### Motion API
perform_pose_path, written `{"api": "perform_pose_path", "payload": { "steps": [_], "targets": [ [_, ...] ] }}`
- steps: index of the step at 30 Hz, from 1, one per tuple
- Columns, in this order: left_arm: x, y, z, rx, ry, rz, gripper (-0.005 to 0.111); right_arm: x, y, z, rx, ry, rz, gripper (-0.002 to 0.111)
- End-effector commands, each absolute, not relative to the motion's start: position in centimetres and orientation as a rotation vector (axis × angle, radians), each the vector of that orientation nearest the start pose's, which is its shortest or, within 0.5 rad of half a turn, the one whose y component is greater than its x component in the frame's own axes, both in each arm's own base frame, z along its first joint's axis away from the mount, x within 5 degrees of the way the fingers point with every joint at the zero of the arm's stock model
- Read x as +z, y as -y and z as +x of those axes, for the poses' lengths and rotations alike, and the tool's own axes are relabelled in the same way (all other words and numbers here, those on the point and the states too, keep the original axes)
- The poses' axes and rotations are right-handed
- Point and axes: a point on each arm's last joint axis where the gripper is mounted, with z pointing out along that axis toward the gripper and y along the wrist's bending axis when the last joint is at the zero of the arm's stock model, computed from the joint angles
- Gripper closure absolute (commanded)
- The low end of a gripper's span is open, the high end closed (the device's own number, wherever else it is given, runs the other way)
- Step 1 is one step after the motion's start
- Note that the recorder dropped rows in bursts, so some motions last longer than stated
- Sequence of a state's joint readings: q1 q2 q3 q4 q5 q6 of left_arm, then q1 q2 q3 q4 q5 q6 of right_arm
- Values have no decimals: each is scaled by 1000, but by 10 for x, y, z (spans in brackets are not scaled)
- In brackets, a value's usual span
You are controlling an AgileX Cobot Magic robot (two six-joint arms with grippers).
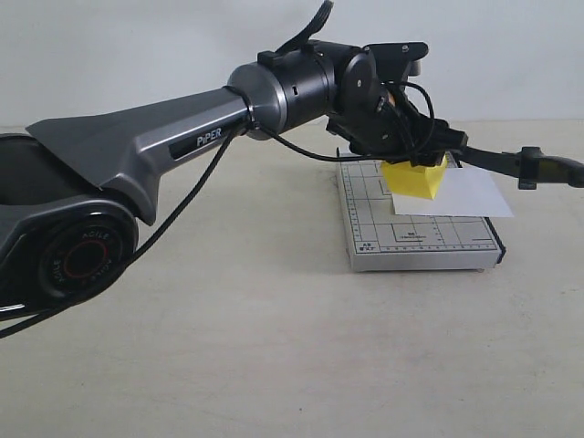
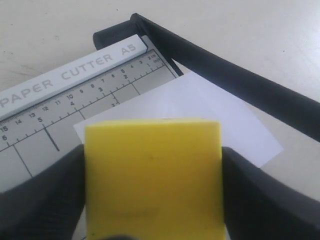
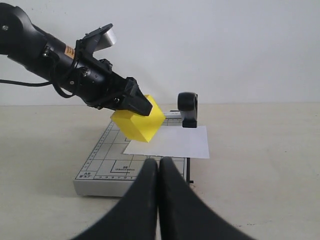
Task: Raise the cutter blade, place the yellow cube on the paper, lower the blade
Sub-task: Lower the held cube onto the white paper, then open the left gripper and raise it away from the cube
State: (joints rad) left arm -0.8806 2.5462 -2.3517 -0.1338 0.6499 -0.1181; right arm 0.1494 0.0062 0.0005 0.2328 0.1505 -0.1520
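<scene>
Left arm (image 1: 137,151) outstretched, left gripper (image 3: 141,104) tight around tilted yellow cube (image 3: 137,125) over paper (image 3: 175,142); right gripper (image 3: 158,163) closed.

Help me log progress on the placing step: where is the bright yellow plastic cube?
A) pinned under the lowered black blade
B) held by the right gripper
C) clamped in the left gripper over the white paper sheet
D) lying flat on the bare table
C: the bright yellow plastic cube is held tilted by the left gripper, above the white paper sheet on the grey gridded board.
</scene>
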Motion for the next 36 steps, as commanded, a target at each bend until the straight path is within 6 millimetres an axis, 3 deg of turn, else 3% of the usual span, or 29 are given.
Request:
{"api": "perform_pose_path", "payload": {
  "steps": [1,7,15,20,24,26,31,36],
  "targets": [
    [187,448,357,-639,-2267,826,42,200,-11,55,192,-1627,-93,108],
    [187,448,357,-638,-2266,828,28,200,-11,55,192,-1627,-93,108],
    [189,449,355,-657,-2252,850,28,200,-11,55,192,-1627,-93,108],
    [219,443,353,-631,-2198,874,28,200,-11,55,192,-1627,-93,108],
    [248,426,350,-532,-2217,924,29,200,-11,55,192,-1627,-93,108],
    [263,417,350,-514,-2229,922,34,200,-11,55,192,-1627,-93,108],
    [303,397,347,-479,-2214,910,62,200,-11,55,194,-1627,-92,108],
    [336,379,337,-414,-2197,926,73,200,-11,55,194,-1627,-92,108]
  ]
}}
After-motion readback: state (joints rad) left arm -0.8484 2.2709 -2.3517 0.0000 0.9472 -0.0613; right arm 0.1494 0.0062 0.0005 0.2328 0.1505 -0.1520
